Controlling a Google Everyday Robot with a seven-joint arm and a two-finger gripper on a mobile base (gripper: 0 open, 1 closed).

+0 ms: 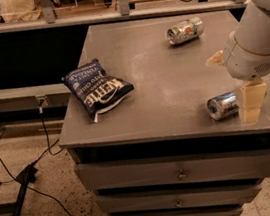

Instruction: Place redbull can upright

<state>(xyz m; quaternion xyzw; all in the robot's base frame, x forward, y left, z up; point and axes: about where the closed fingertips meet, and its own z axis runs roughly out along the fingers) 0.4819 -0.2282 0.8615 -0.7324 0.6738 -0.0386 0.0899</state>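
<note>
The redbull can (pixel 222 105) lies on its side near the front right edge of the grey cabinet top (pixel 162 85), its silver end facing left. My gripper (pixel 252 102) hangs down from the white arm (pixel 255 46) right at the can's right end, low over the surface. The can's right part is hidden behind the gripper.
A shorter silver can with green and orange print (pixel 185 30) lies on its side at the back right. A dark blue chips bag (pixel 97 88) lies at the left of the top. Drawers (pixel 180 174) are below, and cables (pixel 15 188) run across the floor at left.
</note>
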